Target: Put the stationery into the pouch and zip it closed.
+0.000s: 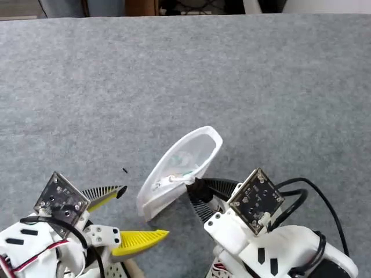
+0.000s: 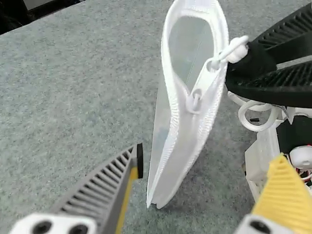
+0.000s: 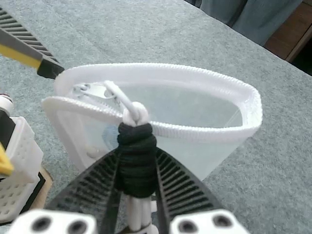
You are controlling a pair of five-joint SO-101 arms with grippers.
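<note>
High camera looks down on table [image 1: 174,69] from afar; both wrist cameras, close in, face the shared pouch [image 2: 175,146] from opposite sides.

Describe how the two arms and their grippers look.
The left arm and right arm are white, each with a square camera board at the wrist. The left gripper has ribbed fingers, yellow and dark grey, with black and red cables. The right gripper has black ribbed fingers and looping black cables.

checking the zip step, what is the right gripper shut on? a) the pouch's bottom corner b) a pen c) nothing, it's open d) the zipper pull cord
d: the right gripper is clamped on the zipper pull cord at the mouth of the pouch, which gapes open.
</note>
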